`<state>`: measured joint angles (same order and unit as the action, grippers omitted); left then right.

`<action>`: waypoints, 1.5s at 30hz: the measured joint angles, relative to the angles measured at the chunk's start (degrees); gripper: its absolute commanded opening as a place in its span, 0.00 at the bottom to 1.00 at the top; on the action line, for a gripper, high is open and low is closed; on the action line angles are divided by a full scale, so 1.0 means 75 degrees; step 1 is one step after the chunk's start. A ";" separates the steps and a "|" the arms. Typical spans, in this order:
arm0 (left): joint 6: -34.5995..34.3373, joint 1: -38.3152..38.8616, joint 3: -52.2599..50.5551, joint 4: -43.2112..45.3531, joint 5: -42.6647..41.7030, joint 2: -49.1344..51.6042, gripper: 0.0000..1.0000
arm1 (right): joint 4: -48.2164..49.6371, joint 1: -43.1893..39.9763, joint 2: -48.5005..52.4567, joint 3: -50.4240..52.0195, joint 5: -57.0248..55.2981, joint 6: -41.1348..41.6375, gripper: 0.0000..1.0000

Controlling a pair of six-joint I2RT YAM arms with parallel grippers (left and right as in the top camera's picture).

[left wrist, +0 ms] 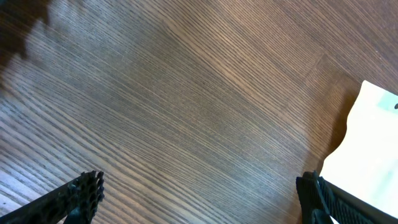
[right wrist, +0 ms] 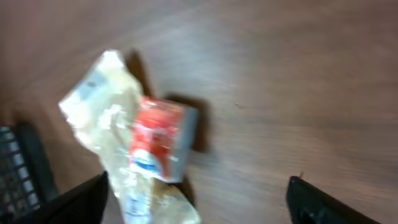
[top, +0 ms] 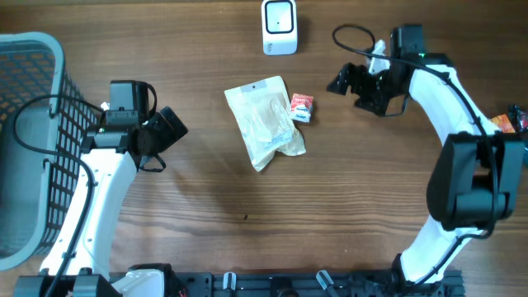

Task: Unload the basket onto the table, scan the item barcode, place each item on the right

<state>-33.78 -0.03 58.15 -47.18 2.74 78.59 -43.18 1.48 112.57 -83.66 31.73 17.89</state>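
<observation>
I think nothing is being scanned yet, so this is the picking-up step. My right fingers [right wrist: 320,202] are wide apart and hold nothing. They hang near the little red box [right wrist: 158,140], which lies on the tabletop [top: 206,206] touching the crinkly clear bag [top: 264,122]. The white scanner [top: 279,26] stands near, past the top of the bag. My left fingers [left wrist: 78,196] are wide apart too, with nothing in them. Next I need to put the right fingers around the box, squeeze, lift, and turn its barcode to the scanner. I cannot see the barcode.
</observation>
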 measured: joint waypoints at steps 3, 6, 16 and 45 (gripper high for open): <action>0.0000 0.0000 0.0000 0.0000 0.0000 0.0000 1.00 | 0.0551 0.0548 0.0038 0.0000 0.0178 0.0423 0.71; 0.0000 0.0000 0.0000 -0.0003 0.0003 0.0000 1.00 | 0.0752 0.1026 0.0382 0.0000 0.0157 0.1046 0.67; 0.0000 0.0000 0.0000 0.0000 0.0000 0.0000 1.00 | 0.0676 0.1212 0.1341 0.0000 -0.0382 0.1909 0.53; 0.0000 0.0000 0.0000 0.0000 0.0003 0.0000 1.00 | 0.4261 0.0583 0.1364 0.0020 0.7621 0.0603 0.05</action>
<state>-33.78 -0.03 58.15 -47.18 2.76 78.59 -11.22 5.85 122.80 -83.50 88.88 22.41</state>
